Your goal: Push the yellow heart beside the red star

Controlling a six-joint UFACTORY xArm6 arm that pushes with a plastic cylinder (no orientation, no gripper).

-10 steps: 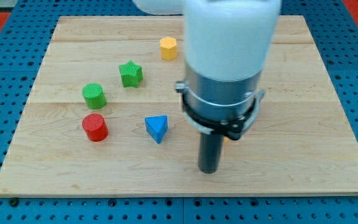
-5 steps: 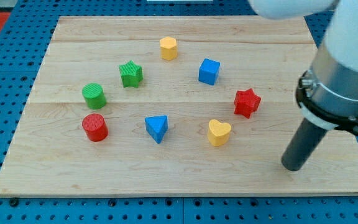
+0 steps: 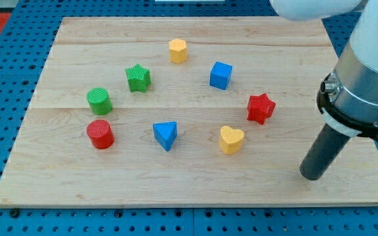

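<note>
The yellow heart [image 3: 231, 139] lies on the wooden board, right of centre toward the view's bottom. The red star [image 3: 260, 108] sits just up and to the right of it, a small gap apart. My tip [image 3: 312, 176] rests on the board to the right of and below the heart, well clear of both blocks.
Other blocks on the board [image 3: 77, 190]: a blue cube [image 3: 220, 75], a yellow hexagon [image 3: 178, 50], a green star [image 3: 138, 78], a green cylinder [image 3: 100, 101], a red cylinder [image 3: 100, 134] and a blue triangle [image 3: 166, 135]. The arm's body covers the view's upper right.
My tip swung from the middle of the board far to the right, uncovering the heart, star and blue cube. Over the last half second it barely shifted. No block moved.
</note>
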